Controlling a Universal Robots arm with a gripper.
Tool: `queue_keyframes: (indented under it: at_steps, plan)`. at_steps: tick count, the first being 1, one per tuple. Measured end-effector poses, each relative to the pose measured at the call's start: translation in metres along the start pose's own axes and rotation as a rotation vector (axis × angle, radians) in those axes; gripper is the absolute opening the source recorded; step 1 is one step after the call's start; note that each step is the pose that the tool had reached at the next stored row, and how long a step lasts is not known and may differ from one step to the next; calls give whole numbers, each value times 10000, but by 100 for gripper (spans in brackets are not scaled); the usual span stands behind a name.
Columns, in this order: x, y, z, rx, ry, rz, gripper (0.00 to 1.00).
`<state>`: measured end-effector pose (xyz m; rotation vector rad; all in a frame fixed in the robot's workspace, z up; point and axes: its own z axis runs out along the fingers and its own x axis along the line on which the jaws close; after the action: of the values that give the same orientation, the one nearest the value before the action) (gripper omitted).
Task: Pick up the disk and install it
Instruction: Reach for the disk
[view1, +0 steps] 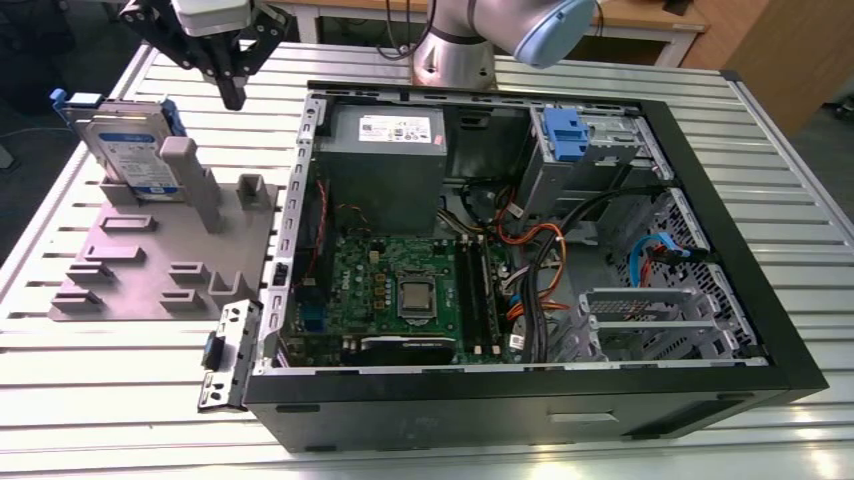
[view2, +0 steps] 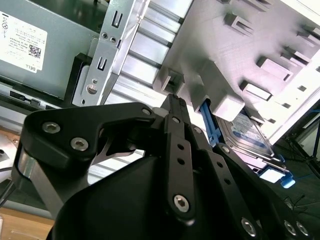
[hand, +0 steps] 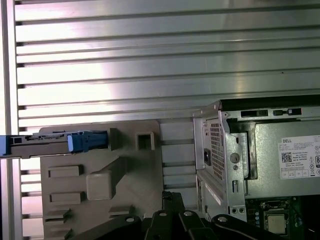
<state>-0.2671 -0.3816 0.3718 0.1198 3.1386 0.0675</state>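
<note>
- Slatted metal table carries an open computer case; a grey fixture plate sits beside it at the exterior view's left.
- Disk stands on edge in a slot at the far end of the fixture plate, outside the case, with its blue bracket around it.
- Gripper hangs in the air between disk and case, touching neither.
- Fingers are drawn together, tips meeting, nothing held.

Open computer case lies flat on the slatted aluminium table. Inside: grey power supply in one corner, green motherboard right beside it, orange cables snaking nearby. Grey slotted fixture plate sits just off the case, toward the exterior view's left.
</note>
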Motion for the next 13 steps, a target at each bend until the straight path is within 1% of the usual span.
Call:
queue_keyframes:
  at_steps: [8,10,13]
  plan:
    - [11,-1,1,0,0,1,11]
    - [20,-2,8,2,31,2,11]
    - [23,-2,8,2,30,1,11]
